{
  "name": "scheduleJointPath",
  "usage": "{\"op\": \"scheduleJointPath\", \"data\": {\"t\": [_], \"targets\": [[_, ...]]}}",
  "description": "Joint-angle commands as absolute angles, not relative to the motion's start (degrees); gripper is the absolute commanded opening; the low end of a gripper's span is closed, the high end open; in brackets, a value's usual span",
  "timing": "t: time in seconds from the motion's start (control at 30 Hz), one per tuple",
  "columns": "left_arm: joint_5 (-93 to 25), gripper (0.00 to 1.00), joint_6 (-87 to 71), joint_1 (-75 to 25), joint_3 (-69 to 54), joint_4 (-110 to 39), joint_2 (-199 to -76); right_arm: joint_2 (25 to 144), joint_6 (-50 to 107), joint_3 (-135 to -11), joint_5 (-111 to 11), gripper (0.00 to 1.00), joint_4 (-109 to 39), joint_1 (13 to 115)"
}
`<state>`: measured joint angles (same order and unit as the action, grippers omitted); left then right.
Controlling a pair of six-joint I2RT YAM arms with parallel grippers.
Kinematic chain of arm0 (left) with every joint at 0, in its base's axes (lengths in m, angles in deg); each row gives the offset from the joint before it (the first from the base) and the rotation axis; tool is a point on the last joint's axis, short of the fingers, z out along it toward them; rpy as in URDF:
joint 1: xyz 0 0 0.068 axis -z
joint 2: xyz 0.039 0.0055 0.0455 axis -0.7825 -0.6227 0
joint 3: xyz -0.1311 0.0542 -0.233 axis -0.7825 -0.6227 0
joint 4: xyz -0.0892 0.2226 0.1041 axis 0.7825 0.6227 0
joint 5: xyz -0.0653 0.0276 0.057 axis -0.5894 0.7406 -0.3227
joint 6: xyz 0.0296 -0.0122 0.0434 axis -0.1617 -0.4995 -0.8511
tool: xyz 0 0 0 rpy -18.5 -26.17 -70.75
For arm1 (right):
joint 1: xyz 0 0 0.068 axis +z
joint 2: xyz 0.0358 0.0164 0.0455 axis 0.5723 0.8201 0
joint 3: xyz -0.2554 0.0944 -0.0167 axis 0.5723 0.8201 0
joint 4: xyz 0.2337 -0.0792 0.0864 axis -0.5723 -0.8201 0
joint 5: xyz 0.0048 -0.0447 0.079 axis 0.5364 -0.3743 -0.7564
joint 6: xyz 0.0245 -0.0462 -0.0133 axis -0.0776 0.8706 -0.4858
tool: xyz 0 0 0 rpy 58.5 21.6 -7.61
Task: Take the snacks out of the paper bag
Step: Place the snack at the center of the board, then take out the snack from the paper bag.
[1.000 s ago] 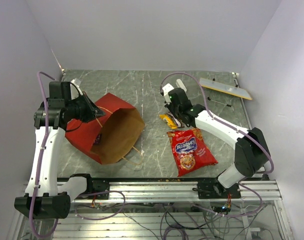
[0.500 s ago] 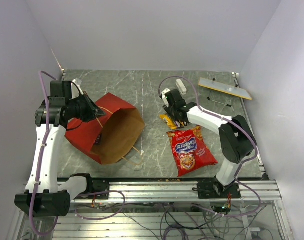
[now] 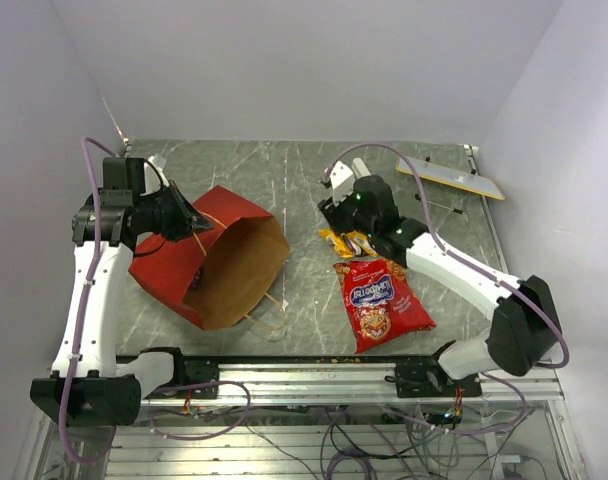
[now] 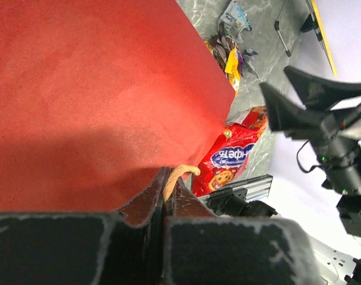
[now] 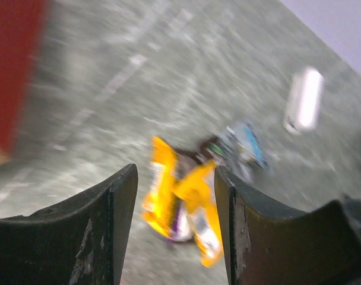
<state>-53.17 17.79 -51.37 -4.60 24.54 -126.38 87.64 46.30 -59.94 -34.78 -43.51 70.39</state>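
Observation:
The paper bag point(image 3: 164, 275) lies on its side at the left, its brown mouth facing right and front. My left gripper point(image 3: 189, 222) is shut on its tan handle point(image 4: 179, 174) at the top rim, and the red wall point(image 4: 97, 89) fills the left wrist view. The red chip bag point(image 3: 379, 303) lies flat on the table right of the bag and also shows in the left wrist view point(image 4: 231, 157). Several small candy bars point(image 3: 346, 241) lie in a pile behind it. My right gripper point(image 3: 336, 205) is open and empty, hovering over the blurred pile point(image 5: 183, 205).
A small white oblong block point(image 3: 362, 168) lies behind the candy pile and shows in the right wrist view point(image 5: 303, 98). A long grey strip with a yellow edge point(image 3: 452, 177) lies at the back right. The bag's second handle point(image 3: 264, 315) rests on the table in front.
My right arm has swung its elbow out and its gripper has risen a little above the candy pile, which stays on the table. The left arm and the bag have barely moved.

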Motion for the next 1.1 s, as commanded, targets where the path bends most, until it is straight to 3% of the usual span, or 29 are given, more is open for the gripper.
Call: {"op": "scheduleJointPath", "data": {"t": [0.0, 0.23, 0.6, 0.83, 1.07], "targets": [[-53.35, 0.07, 15.84, -51.21, -1.96, 25.31, -127.18, 84.57, 45.55, -51.44, -52.16, 0.54, -26.15, 78.06], [-53.40, 0.07, 15.89, -51.21, -1.80, 25.99, -128.08, 91.28, 41.69, -45.25, -62.14, 0.55, 0.81, 91.30], [-54.86, 0.07, 16.21, -51.20, 2.26, 28.51, -129.75, 116.00, 46.53, -59.91, -62.32, 0.57, 14.98, 96.14], [-56.80, 0.07, 17.14, -51.21, 1.56, 28.31, -130.21, 128.82, 43.44, -68.77, -63.37, 0.80, 21.42, 96.79], [-58.52, 0.07, 17.42, -51.18, 2.86, 28.51, -130.92, 137.61, 41.58, -76.32, -62.69, 0.85, 20.93, 98.13]]}}
